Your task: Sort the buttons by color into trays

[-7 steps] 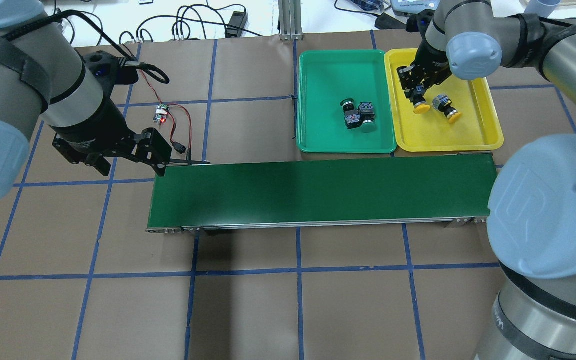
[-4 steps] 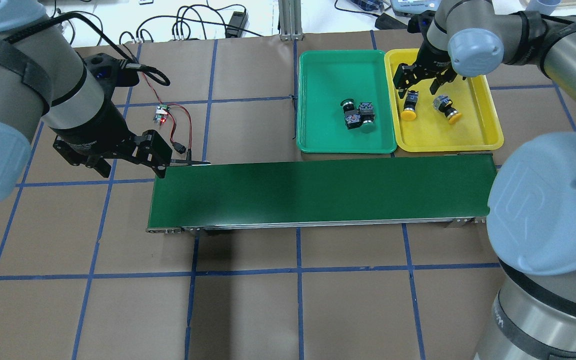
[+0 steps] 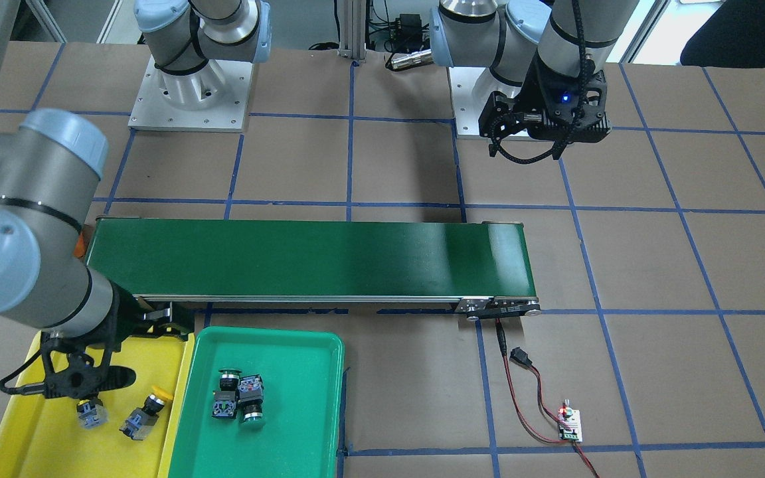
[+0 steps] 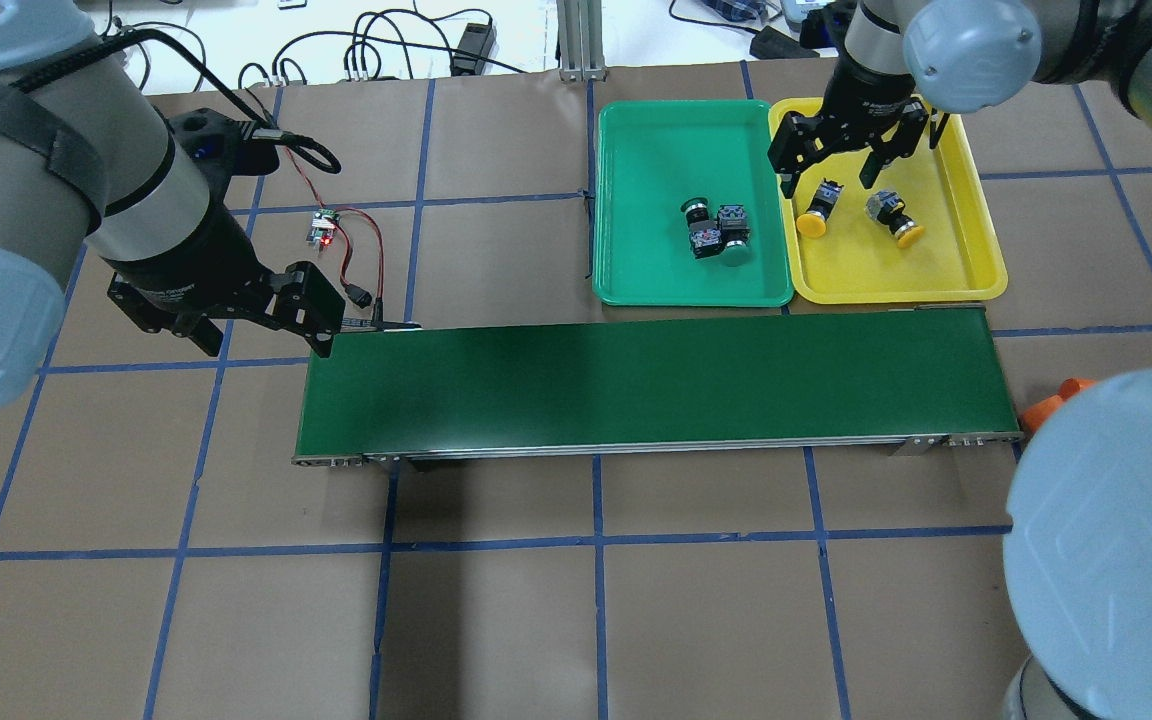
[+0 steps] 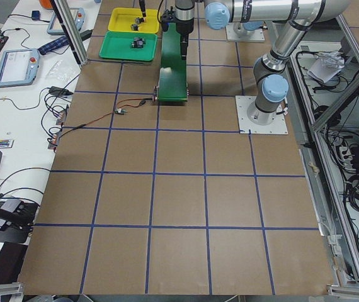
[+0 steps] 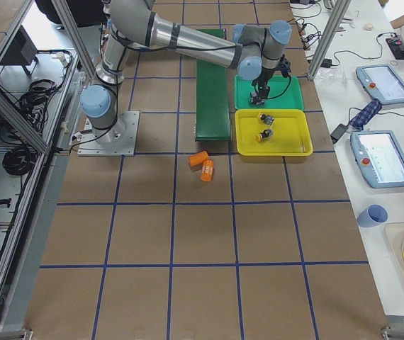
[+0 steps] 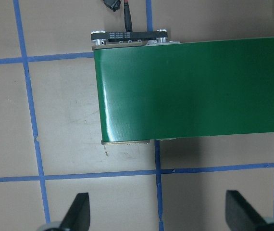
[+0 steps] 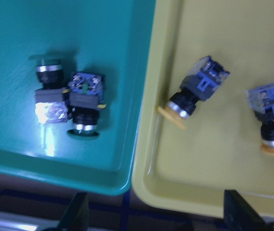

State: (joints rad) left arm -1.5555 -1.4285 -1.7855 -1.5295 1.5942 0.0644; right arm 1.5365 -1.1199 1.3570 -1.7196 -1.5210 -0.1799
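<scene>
Two yellow-capped buttons (image 4: 816, 212) (image 4: 893, 218) lie on their sides in the yellow tray (image 4: 936, 270). Two green-capped buttons (image 4: 698, 228) (image 4: 733, 235) lie side by side in the green tray (image 4: 676, 150). My right gripper (image 4: 841, 165) hangs open and empty above the yellow tray's far left part, over the left yellow button. The right wrist view shows all the buttons, with a yellow one (image 8: 194, 91) under the open fingers (image 8: 77, 211). My left gripper (image 4: 246, 320) is open and empty above the conveyor's left end, fingers (image 7: 79, 211) spread wide.
A long dark-green conveyor belt (image 4: 636, 385) runs across the table just in front of the trays. A small circuit board with red wires (image 4: 324, 228) lies beside the left gripper. Two orange cylinders (image 6: 202, 164) lie on the table off the belt's right end.
My right gripper opened and let go of a yellow button, which now lies in the yellow tray. The gripper has risen and drawn back a little. The left arm has not moved.
</scene>
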